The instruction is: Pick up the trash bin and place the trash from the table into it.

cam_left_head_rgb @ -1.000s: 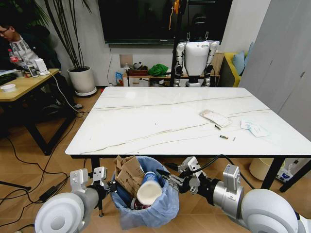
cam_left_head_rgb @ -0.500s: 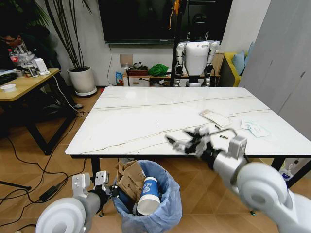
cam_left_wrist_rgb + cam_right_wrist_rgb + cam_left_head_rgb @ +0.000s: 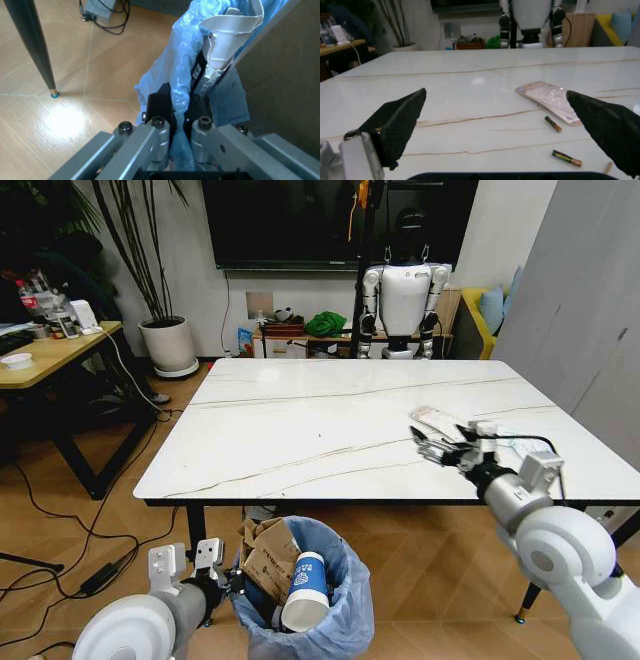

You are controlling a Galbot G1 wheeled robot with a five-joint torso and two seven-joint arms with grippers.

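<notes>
A: Where is the trash bin (image 3: 305,600) found?
B: It is seen below the near edge of the table (image 3: 300,430), toward the robot's left, lined with a crinkled light-blue bag. A blue paper cup (image 3: 305,590) and torn brown cardboard (image 3: 262,555) are lodged inside it.

A: How is it held?
B: The bag's rim is pinched by the left gripper (image 3: 175,108). In the left wrist view its black fingers (image 3: 159,105) are seen drawn nearly together, with a fold of blue plastic caught between them. In the head view that gripper (image 3: 225,580) is placed at the bin's left side.

A: And what is left on the table?
B: A pale flat packet (image 3: 550,98) is lying toward the right part of the top. Two small dark sticks (image 3: 553,123) (image 3: 566,157) are found just nearer the robot than it, apart from each other. White paper packets (image 3: 522,445) are lying farther right, close to the table's right edge.

A: Where is the right gripper?
B: The right gripper (image 3: 440,445) is held over the right part of the table, near the flat packet. In the right wrist view its fingers (image 3: 400,120) are spread wide apart, and nothing is gripped between them.
</notes>
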